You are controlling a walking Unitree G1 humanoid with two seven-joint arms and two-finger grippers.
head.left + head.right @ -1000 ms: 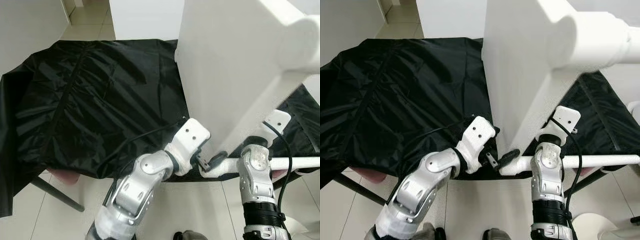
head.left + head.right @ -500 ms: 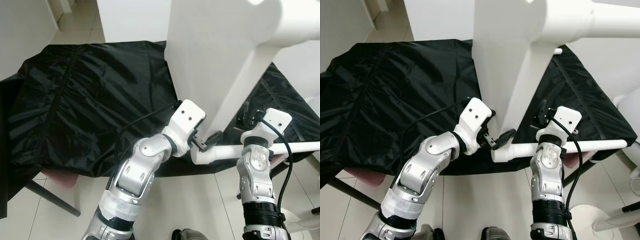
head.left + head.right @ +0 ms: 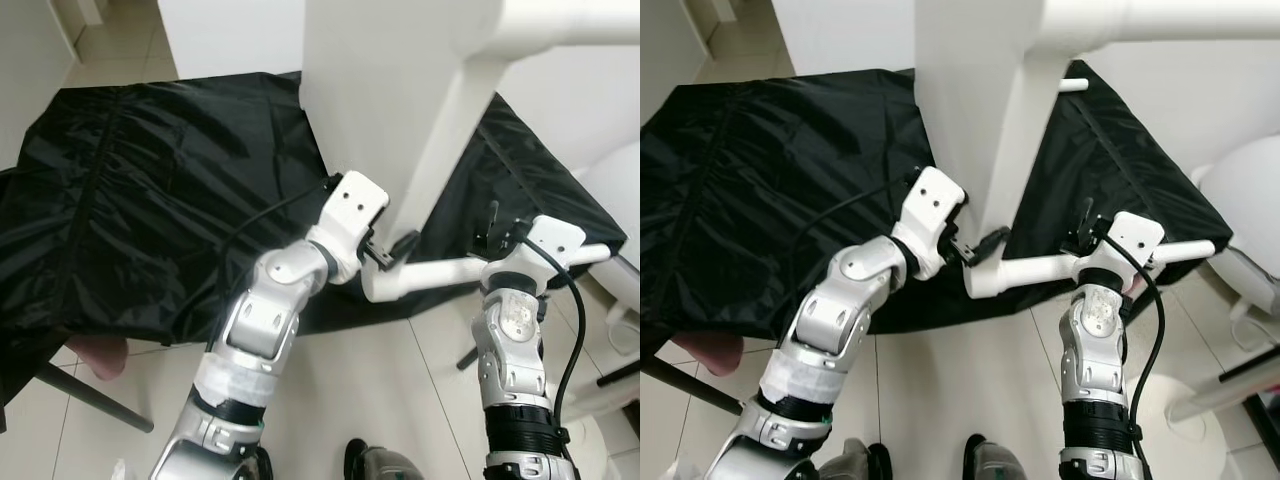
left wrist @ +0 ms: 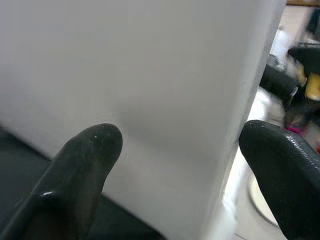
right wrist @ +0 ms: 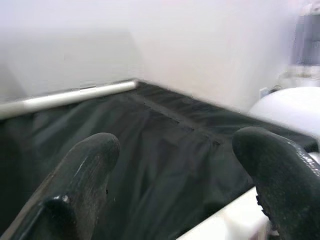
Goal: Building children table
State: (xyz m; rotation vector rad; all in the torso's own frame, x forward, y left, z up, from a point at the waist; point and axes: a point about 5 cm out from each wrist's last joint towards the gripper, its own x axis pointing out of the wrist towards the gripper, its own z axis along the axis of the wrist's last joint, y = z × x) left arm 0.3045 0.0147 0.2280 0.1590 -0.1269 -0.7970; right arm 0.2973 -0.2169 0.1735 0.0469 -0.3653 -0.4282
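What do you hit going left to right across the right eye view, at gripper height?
Black cloth → left gripper at the white table panel → white table leg lying crosswise → right gripper above that leg → white rounded object at the right edge.

- white table panel: smooth, matt painted finish, looks like coated wood or board
- round white table leg: smooth, slight sheen, same white coat
- black cover over the surface: thin cloth, nylon-like, creased, soft shine on the folds
- floor: pale tiles, glossy, thin grout lines
- left pincer: fingers black, rubbery, fine-grained, dull gloss
- right pincer: same black rubbery fingers, matt with faint highlights
- arms: brushed silver metal, white plastic wrist housings, black cable smooth
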